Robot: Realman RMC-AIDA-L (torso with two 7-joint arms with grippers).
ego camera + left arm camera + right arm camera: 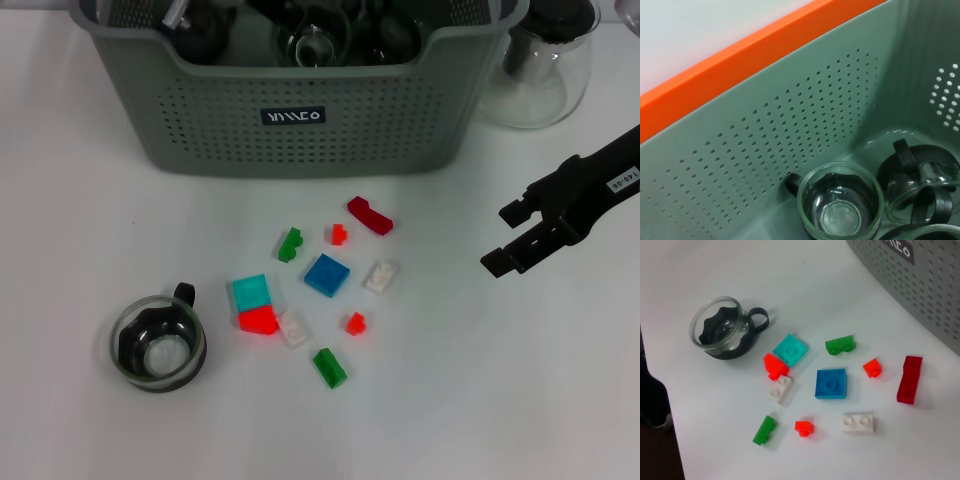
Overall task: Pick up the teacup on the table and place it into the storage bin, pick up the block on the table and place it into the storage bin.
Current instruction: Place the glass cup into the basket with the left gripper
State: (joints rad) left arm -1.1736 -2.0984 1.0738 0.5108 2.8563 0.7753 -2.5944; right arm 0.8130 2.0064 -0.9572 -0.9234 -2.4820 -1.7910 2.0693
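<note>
A glass teacup (158, 345) with a black holder and handle stands on the white table at the front left; the right wrist view shows this teacup (725, 330) too. Several small blocks lie mid-table, among them a blue block (327, 274) (830, 383), a teal one (251, 291), a dark red one (369, 215) and a green one (329, 367). Behind them stands the grey-green storage bin (300, 120). The left wrist view looks into the bin (765, 150), where a glass teacup (840, 205) and others rest. My right gripper (505, 238) hovers open and empty, right of the blocks.
A clear glass carafe (540, 60) stands right of the bin at the back. An orange strip (740, 65) runs beyond the bin's far wall. White blocks (381, 276) and small red blocks (356, 323) lie among the others.
</note>
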